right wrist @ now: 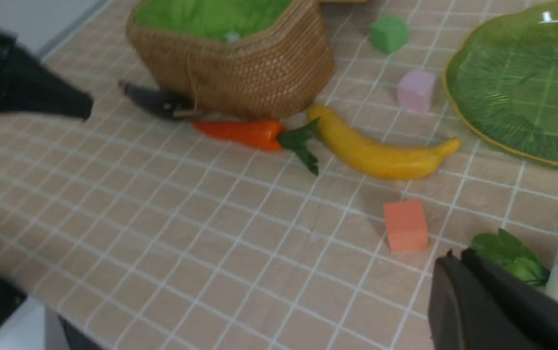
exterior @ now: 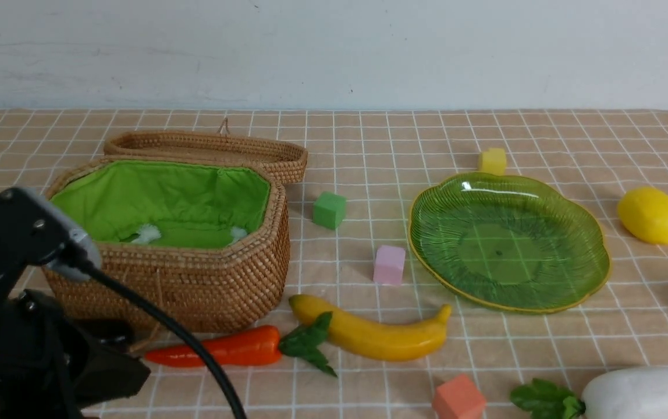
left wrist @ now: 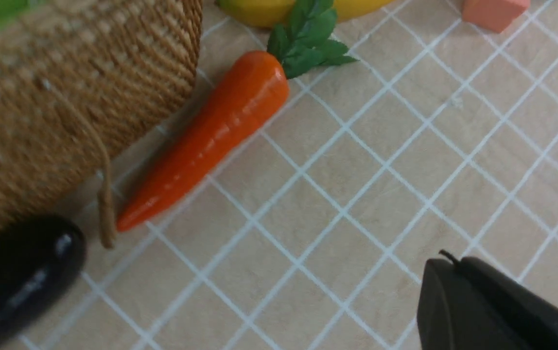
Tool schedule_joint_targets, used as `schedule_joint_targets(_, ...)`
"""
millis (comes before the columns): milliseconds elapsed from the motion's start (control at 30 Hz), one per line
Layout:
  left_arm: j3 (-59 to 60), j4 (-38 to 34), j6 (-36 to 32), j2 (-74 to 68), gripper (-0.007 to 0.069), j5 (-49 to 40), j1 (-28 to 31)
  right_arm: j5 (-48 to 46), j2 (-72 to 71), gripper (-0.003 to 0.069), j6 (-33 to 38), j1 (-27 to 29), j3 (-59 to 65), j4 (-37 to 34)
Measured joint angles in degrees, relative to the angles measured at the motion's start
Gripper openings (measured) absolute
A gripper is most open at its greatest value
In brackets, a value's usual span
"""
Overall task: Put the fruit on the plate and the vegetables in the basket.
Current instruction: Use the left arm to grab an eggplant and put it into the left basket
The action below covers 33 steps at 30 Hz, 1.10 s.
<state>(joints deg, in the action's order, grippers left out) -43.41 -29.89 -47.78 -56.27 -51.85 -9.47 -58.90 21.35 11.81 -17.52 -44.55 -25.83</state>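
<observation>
Just beside the basket's [left wrist: 65, 97] near wall, on the tabletop: eggplant [left wrist: 16, 277], carrot [left wrist: 211, 141] alongside. Left end effector [right wrist: 77, 103] hangs near the eggplant; it is shut, and nothing shows in it. Hazard, my judgement: a finger catches wicker or the dangling cord [left wrist: 104, 194], shoving the basket.

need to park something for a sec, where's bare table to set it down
Widest bare patch: near side, in front of the carrot and banana, left of the orange cube. Also the far strip between the lid and yellow cube. Crowded: front of the basket, by the eggplant.
</observation>
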Motion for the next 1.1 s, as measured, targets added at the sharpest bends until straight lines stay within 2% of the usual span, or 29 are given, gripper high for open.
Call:
schedule_joint_targets(67,-1.80,2.79,-5.77,-2.20,-0.0013,-0.48,0.00,-2.53,2.37,-0.0008,2.84,-0.18,-2.73,0.28)
schedule_joint_targets(133,-2.50,6.40,-8.03,-3.31,-0.0013,-0.71,0.00,-3.07,3.34,-0.0008,4.85,-0.18,-3.30,0.42)
schedule_joint_targets(267,-2.78,18.59,-3.29,-6.02,-0.0010,-1.22,2.91,-3.34,3.87,-0.0008,6.93,-0.18,-3.07,0.69)
schedule_joint_targets(333,-2.78,21.56,-2.44,-7.49,-0.0008,0.07,5.56,-3.43,3.87,-0.0008,7.15,-0.18,-2.77,0.73)
schedule_joint_targets(500,-2.78,23.50,-9.82,-13.58,0.0010,4.66,10.13,-3.64,3.97,-0.0007,7.26,-0.18,-2.22,0.96)
schedule_joint_targets(600,-2.78,24.99,-11.09,-15.89,0.0033,5.86,10.85,-3.63,3.97,-0.0006,7.26,-0.18,-2.20,0.96)
schedule_joint_targets(767,-2.78,35.31,-11.50,-20.94,0.0216,12.51,14.49,-4.02,3.97,-0.0006,7.26,-0.18,-2.15,0.96)
schedule_joint_targets(933,-2.80,38.97,-11.78,-25.28,0.0434,19.73,17.89,-3.65,3.97,-0.0003,7.26,-0.18,-2.15,0.96)
schedule_joint_targets(1033,-2.85,42.17,-11.98,-28.48,0.0512,24.22,18.83,-3.43,3.97,-0.0001,7.26,-0.18,-2.15,0.96)
schedule_joint_targets(1100,-2.85,44.34,-12.15,-30.33,0.0533,26.64,18.97,-3.30,3.97,0.0000,7.26,-0.18,-2.15,0.96)
